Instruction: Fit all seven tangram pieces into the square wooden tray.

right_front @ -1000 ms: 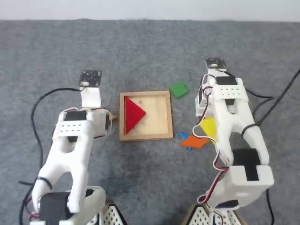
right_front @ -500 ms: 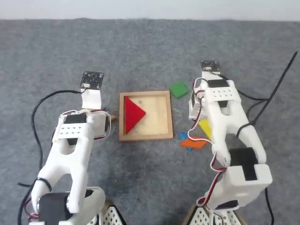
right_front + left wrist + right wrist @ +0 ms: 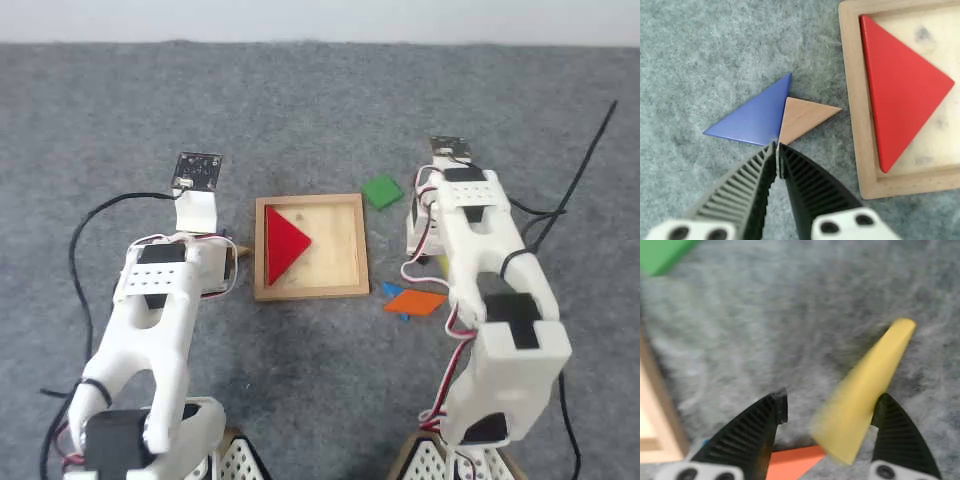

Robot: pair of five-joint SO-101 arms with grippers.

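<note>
Grey carpet [image 3: 320,110]; square wooden tray [image 3: 311,292] at centre, red triangle [image 3: 284,243] against its 9 o'clock wall. Left gripper [image 3: 776,147] pressed together, tips just beside blue triangle [image 3: 754,119] and wood triangle [image 3: 802,116], off the tray's 9 o'clock side. Right gripper [image 3: 832,402] spread, yellow piece [image 3: 865,385] between jaws; green square [image 3: 381,191] at tray's 1 o'clock, orange piece [image 3: 416,301] at 4 o'clock.

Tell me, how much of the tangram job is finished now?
Done: only the red triangle lies in the square wooden tray. In hand: the right claw stands open around the yellow tangram piece. Left: six pieces outside the tray, among them the green square and orange parallelogram.
</note>
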